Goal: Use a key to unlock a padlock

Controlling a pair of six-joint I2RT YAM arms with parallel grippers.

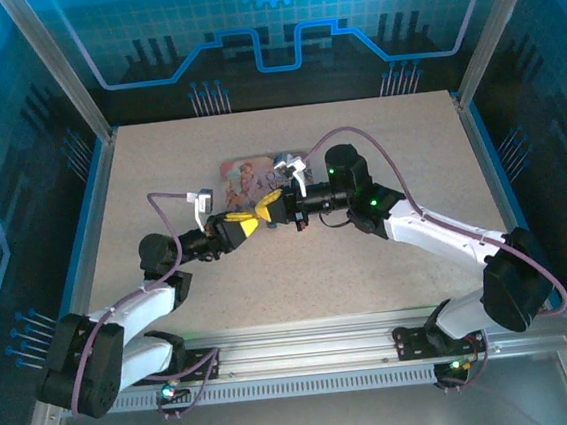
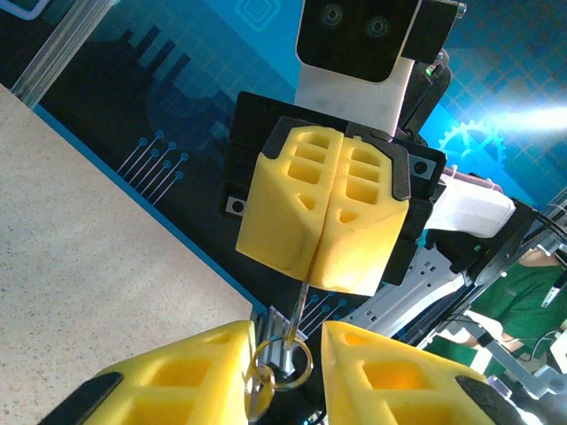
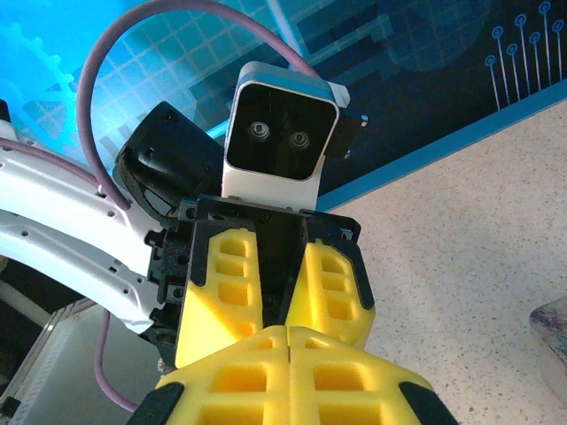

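Observation:
My right gripper [image 2: 319, 274] is shut on the key [image 2: 304, 301]. Its thin metal shaft sticks out from between the closed yellow pads. A key ring [image 2: 285, 361] hangs on its end, carrying a second small key [image 2: 259, 390]. My left gripper [image 2: 288, 345] faces it tip to tip and is open, its fingers on either side of the ring. From above, both grippers [image 1: 269, 214] meet in front of the pink tin [image 1: 250, 178]. A small bluish-silver glint [image 1: 283, 160] at the tin's right end may be the padlock; I cannot tell.
The speckled table [image 1: 377, 143] is bounded by blue edging and dark enclosure walls. The tin's corner [image 3: 551, 329] shows at the right edge of the right wrist view. Purple cables [image 1: 356, 135] loop over both arms.

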